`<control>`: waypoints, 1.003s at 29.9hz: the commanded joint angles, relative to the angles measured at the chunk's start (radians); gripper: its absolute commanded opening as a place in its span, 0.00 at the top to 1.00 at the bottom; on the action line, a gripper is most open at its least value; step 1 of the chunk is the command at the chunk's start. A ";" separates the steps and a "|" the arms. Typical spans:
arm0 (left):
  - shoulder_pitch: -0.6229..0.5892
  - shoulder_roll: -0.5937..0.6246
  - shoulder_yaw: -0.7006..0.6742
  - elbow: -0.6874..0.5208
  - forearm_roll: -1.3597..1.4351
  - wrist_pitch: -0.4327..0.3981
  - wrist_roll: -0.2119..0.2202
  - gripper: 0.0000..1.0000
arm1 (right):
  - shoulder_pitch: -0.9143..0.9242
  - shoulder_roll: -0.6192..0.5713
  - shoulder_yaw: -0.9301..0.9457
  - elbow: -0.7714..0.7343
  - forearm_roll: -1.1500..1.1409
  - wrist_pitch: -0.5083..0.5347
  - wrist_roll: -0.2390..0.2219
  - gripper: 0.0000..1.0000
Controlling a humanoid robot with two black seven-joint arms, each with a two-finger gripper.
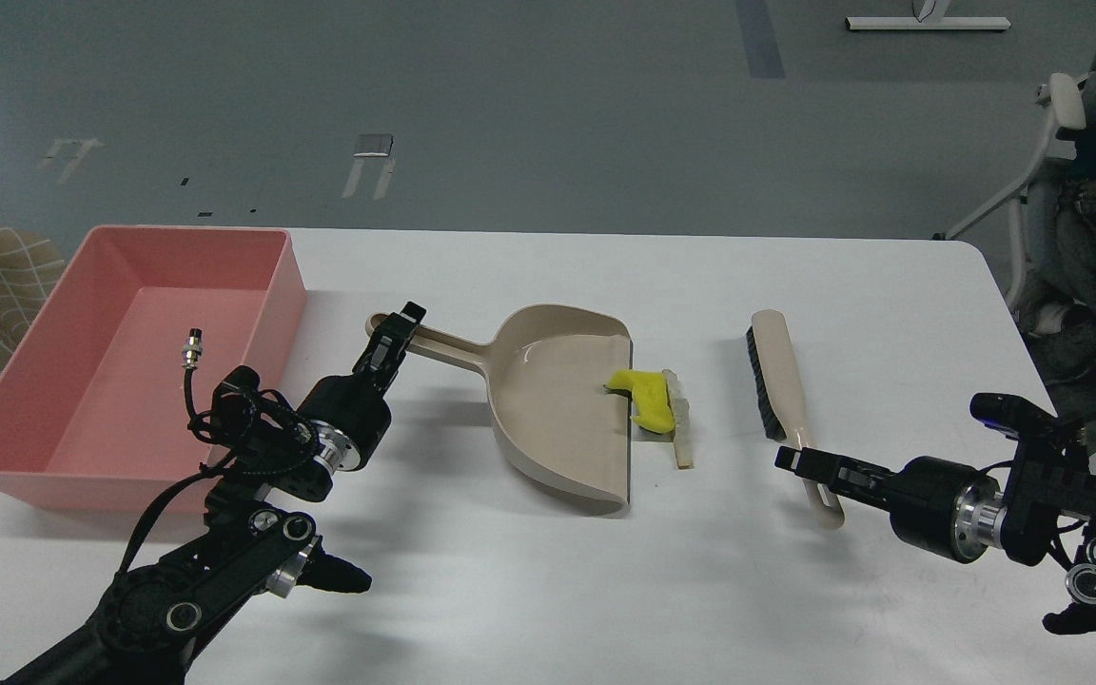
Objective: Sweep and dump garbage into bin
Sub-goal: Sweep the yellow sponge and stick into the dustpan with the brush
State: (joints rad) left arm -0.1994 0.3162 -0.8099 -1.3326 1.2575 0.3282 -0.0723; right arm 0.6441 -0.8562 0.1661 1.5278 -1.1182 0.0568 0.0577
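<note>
A: Garbage [651,400] at dustpan [562,400] lip, yellow chunk partly inside; bin [53,400] far left, empty.

B: Left gripper [396,333] at dustpan handle, right gripper [800,461] at brush [778,381] handle; closure of both unclear. Grasping step, I'd judge. Next: firm holds, then sweep leftward.

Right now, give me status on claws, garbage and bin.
Left claw at dustpan handle, right claw at brush handle; grips unclear. Garbage at dustpan lip. Bin empty, path clear.
</note>
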 commanded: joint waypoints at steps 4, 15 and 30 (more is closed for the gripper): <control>0.000 0.000 0.000 0.000 0.000 0.000 -0.001 1.00 | 0.000 -0.003 0.000 0.009 0.000 0.000 0.001 0.55; 0.000 0.000 -0.002 -0.002 0.000 0.000 -0.001 1.00 | 0.000 -0.009 0.000 0.029 0.001 0.011 -0.016 1.00; 0.000 0.000 0.000 -0.002 0.002 0.000 -0.001 1.00 | -0.003 -0.018 0.001 0.063 0.002 0.014 -0.101 1.00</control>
State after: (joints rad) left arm -0.1994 0.3159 -0.8111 -1.3347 1.2591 0.3282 -0.0736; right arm 0.6494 -0.8793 0.1669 1.5911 -1.1167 0.0673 -0.0238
